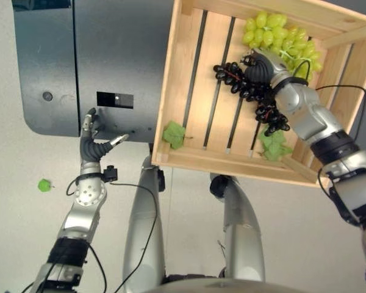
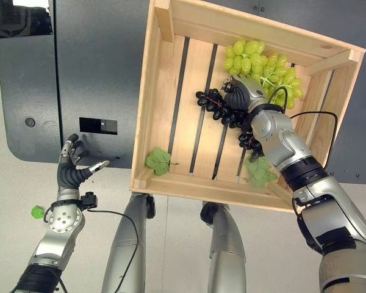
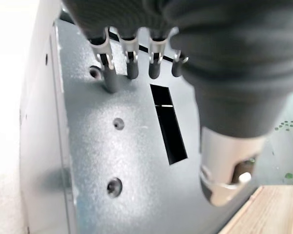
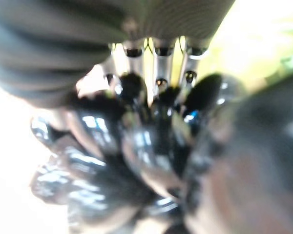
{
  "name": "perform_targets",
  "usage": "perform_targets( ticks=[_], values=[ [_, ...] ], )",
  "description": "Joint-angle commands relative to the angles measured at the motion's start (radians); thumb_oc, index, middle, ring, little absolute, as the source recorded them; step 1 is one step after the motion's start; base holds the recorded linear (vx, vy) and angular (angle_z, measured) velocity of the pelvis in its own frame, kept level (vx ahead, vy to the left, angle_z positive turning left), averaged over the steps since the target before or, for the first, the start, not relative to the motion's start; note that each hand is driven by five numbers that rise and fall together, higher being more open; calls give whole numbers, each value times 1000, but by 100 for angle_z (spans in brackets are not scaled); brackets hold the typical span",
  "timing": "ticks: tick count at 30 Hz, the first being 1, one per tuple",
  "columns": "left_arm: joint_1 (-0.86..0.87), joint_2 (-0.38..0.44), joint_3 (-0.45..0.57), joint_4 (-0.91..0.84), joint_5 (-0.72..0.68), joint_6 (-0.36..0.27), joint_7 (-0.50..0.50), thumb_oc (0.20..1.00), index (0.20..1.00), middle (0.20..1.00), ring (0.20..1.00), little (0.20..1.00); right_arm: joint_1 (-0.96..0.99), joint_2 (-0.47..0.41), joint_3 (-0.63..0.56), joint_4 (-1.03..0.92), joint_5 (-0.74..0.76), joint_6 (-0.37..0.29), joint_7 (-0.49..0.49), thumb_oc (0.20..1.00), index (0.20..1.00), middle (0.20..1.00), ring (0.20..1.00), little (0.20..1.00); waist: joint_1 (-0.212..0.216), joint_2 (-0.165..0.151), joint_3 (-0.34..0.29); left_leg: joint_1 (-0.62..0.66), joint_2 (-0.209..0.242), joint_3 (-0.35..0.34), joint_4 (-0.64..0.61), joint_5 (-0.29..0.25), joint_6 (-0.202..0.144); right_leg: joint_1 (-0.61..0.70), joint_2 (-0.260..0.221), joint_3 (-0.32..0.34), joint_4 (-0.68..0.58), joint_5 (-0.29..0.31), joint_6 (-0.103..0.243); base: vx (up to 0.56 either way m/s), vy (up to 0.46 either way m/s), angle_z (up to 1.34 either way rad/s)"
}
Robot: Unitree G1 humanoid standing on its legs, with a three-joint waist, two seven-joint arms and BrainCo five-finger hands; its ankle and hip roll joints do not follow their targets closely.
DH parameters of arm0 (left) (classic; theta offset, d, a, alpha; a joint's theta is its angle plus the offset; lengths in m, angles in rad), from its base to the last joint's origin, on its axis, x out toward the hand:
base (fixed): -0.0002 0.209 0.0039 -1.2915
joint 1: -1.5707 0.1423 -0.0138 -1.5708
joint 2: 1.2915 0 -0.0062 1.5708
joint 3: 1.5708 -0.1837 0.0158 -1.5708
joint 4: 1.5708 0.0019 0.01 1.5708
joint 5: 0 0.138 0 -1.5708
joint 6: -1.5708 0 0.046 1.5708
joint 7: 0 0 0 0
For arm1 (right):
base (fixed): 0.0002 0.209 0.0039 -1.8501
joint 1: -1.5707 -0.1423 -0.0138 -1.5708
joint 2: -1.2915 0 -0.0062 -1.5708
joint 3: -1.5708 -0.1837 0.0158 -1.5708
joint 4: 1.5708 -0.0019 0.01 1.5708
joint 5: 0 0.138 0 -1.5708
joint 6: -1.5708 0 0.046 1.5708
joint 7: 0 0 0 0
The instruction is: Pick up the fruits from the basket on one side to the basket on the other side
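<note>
Grapes fill the wooden crate (image 2: 165, 91): a dark bunch (image 2: 222, 110) lies near the middle, and a green bunch (image 2: 256, 58) sits at about 1 o'clock from it, close to it. We see our right hand (image 2: 241, 91) resting on top of the dark grapes. In the right wrist view the fingers (image 4: 158, 66) curl down into the shiny dark grapes (image 4: 136, 161), so we think the hand is holding that bunch. Two green leaves lie in the crate too, one (image 2: 158, 161) at the 7 o'clock corner and one (image 2: 259, 170) at about 5 o'clock, by our right arm. Our left hand (image 1: 93, 146) is well apart from the crate, at 9 o'clock, over a dark grey metal panel (image 1: 110, 55). Its fingers are spread and hold nothing. One small green bit (image 1: 44, 185) lies on the pale floor (image 1: 12, 232) at 8 o'clock.
</note>
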Motion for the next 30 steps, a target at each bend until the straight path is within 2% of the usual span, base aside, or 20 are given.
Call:
perform_targets(
  ticks=[1, 10, 13, 19, 24, 30],
  values=[
    [94, 28, 16, -109, 22, -20, -4, 1000, 1000, 1000, 1000, 1000, -56, -116, 71, -101, -37, -47, 3, 1000, 1000, 1000, 1000, 1000, -3, 4, -18, 65, -14, -23, -103, 21, -31, 47, -133, 7, 63, -6, 238, 0, 0, 0],
    [123, 47, 24, -128, 46, -22, -27, 1000, 1000, 1000, 1000, 1000, -28, -263, 71, -239, 21, -82, 50, 1000, 1000, 1000, 1000, 1000, -16, -11, -18, 67, -10, -21, -105, 23, -32, 46, -129, 9, 63, -3, 242, 2, 1, 0],
    [137, 61, 29, -136, 60, -26, -34, 1000, 1000, 1000, 1000, 1000, -20, -346, 104, -316, 33, -108, 89, 1000, 1000, 1000, 1000, 1000, -21, -22, -18, 70, -8, -17, -104, 22, -34, 50, -128, 11, 60, 0, 245, 0, 0, 0],
    [151, 80, 30, -147, 72, -31, -50, 1000, 1000, 1000, 1000, 1000, -12, -428, 152, -376, 56, -129, 141, 1000, 1000, 1000, 1000, 1000, -28, -33, -18, 76, -4, -14, -106, 23, -37, 58, -126, 10, 52, 3, 248, 0, 0, 0],
    [159, 89, 29, -149, 75, -34, -57, 1000, 1000, 1000, 1000, 1000, -23, -466, 194, -382, 65, -129, 168, 1000, 1000, 1000, 1000, 1000, -31, -37, -18, 78, -3, -15, -107, 22, -40, 62, -123, 12, 45, 5, 250, 0, 0, 0],
    [153, 88, 15, -144, 70, -34, -53, 1000, 1000, 1000, 1000, 1000, -24, -438, 213, -342, 55, -119, 165, 1000, 1000, 1000, 1000, 1000, -33, -32, -18, 64, -5, -14, -94, 16, -38, 57, -122, 17, 39, 9, 249, 0, 0, 0]
  ],
)
